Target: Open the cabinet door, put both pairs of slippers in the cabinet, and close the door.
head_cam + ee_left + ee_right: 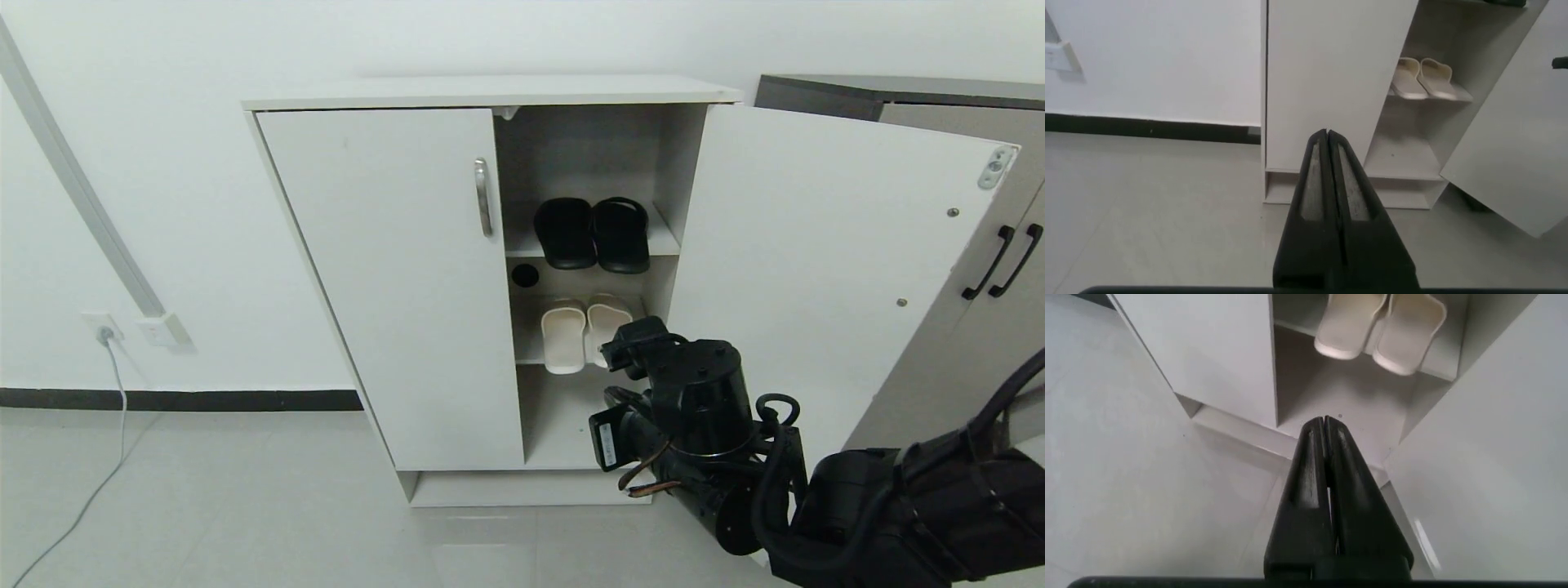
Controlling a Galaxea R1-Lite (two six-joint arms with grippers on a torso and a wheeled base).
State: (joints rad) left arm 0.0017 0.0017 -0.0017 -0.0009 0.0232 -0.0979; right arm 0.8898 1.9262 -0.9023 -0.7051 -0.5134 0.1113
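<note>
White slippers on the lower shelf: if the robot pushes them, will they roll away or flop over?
The white slippers probably won't roll: they lie flat on their soles on the shelf. They look thick and moulded, so likely bendy rather than floppy, and light. Pushed, they would probably just slide.

White wall [163, 122] behind. Grey conduit strip [73, 175] runs diagonally down it to a small box [167, 329]. A wall socket [102, 328] sits just beside, plug in, with a grey cable [122, 400] trailing onto the pale tiled floor [245, 506]. Black baseboard [180, 399] at the wall's foot. Grey cupboard [963, 343] at right, with two black handles [988, 263].
</note>
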